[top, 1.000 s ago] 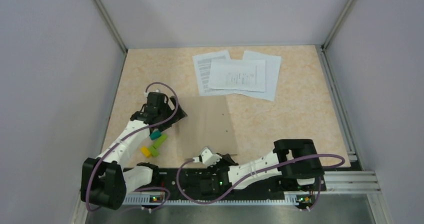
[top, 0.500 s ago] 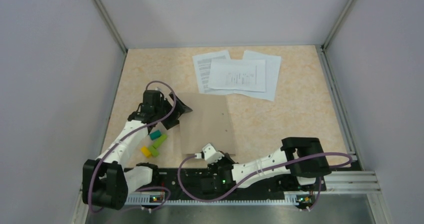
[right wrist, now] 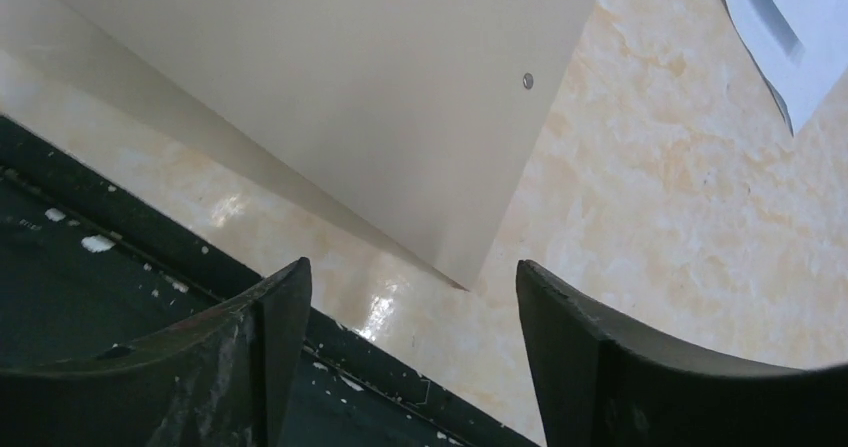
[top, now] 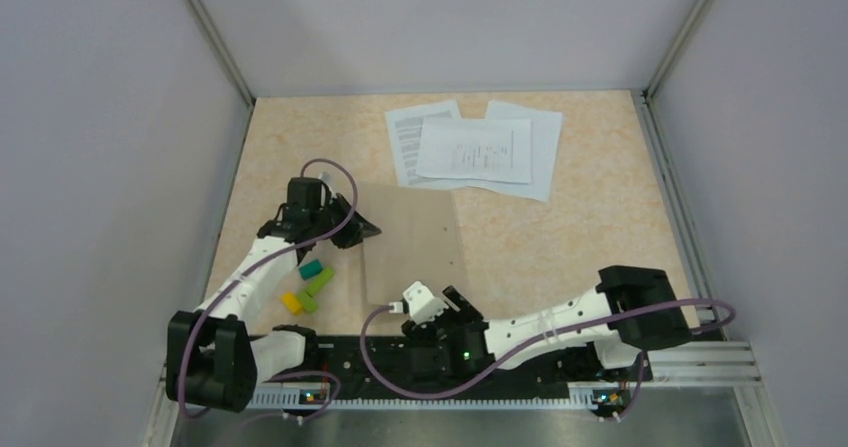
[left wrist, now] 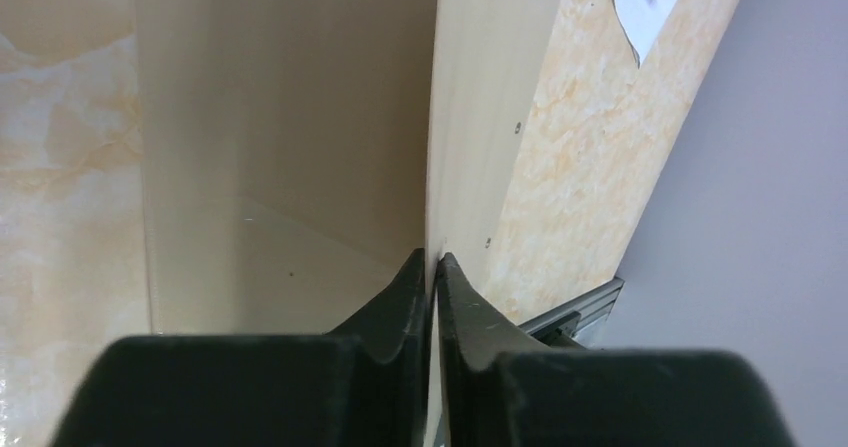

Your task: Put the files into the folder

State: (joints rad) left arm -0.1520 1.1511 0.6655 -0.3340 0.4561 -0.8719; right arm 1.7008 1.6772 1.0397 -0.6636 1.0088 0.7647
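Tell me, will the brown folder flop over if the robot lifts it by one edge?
Probably not much: the folder looks like thin cardboard, and the flap pinched in the left hand looks flat, not drooping. It seems light, since one edge pinch lifts the flap. It might slide on the shiny table.

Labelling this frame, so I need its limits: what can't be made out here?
- Files: top view, print too small; overlap hides sheet count.
- Folder: top view, right gripper covers part of its near edge.
- Left gripper: left wrist view, fingers hide whether one leaf or both is pinched.
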